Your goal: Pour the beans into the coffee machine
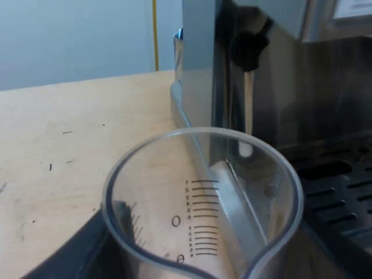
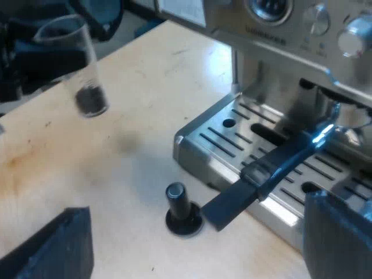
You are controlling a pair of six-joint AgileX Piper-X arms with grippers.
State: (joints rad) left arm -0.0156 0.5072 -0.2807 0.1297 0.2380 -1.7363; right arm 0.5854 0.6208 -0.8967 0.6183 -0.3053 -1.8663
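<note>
the measuring glass (image 2: 80, 67), dark beans (image 2: 91, 100) in its bottom, hangs upright above the table (image 2: 116, 163) near the espresso machine (image 2: 279, 35), pinched by the left gripper (image 1: 197, 264). the right gripper (image 2: 197, 244) hovers spread and empty over the tamper (image 2: 183, 210). carrying stage, it seems; next comes a lift to the machine's top, then a tilt.

Setting: most likely a test bench in a lab or workshop room.
Work surface: a plain pale wooden table (image 1: 70, 151), marked with small dark scratches and scuffs.
Backdrop: a flat pale blue-grey wall (image 1: 75, 35) with one yellow vertical strip (image 1: 155, 35).
Equipment: a steel espresso machine (image 2: 273, 35) stood directly on the wood, with a white printed sheet (image 2: 180, 9) fixed near its top.
Loose kit: a black-knobbed tamper (image 2: 181, 210) stood on the table just beside the drip tray (image 2: 226, 125). A measuring glass (image 2: 81, 64) carried printed scale marks.
Unresolved: dark and blue shapes beyond the table edge could not be identified.
</note>
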